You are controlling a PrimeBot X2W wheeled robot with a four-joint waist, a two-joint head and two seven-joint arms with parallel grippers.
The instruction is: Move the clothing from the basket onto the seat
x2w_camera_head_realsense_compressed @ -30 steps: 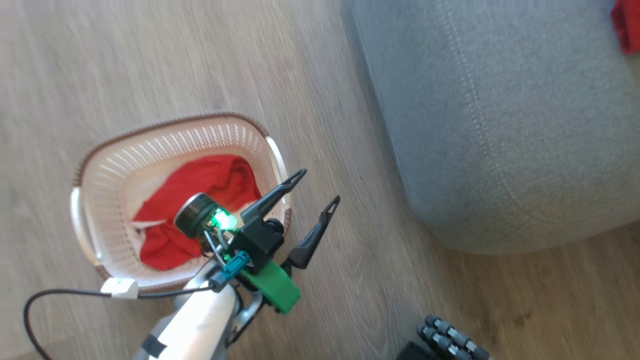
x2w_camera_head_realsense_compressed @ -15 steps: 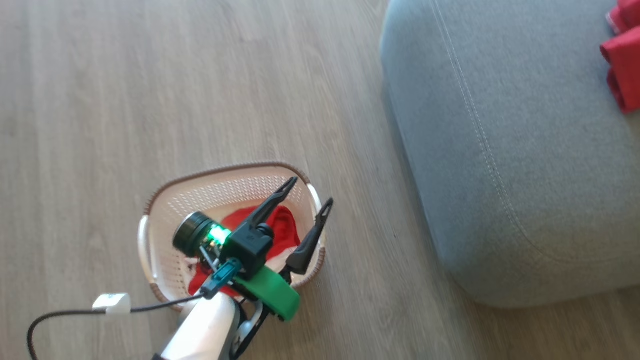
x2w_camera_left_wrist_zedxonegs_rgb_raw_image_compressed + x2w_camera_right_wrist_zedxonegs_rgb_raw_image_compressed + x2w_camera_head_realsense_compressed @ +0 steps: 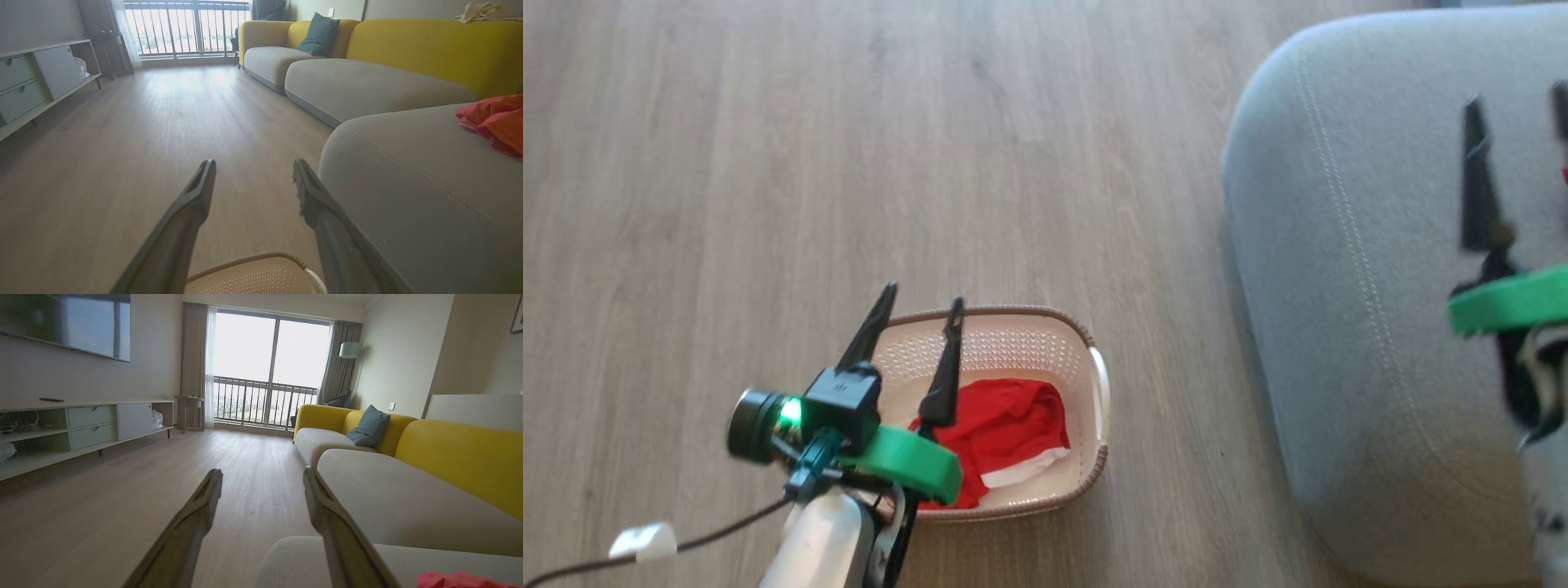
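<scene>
The left gripper (image 3: 923, 296) hangs over the left end of the basket (image 3: 1045, 313), jaws spread wide and empty. Red clothing (image 3: 1005, 420) with a white edge lies bunched on the basket's bottom, and the basket stands on the wooden floor (image 3: 768, 163). To the right, the right gripper (image 3: 1516, 96) is likewise wide open and holds nothing, over the grey seat (image 3: 1339, 286); farther along that seat lies another red garment (image 3: 492, 118).

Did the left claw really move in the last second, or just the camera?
Yes. Judged against the basket, the left gripper swung leftward: its tips were beyond the right handle, now over its far-left corner.
</scene>
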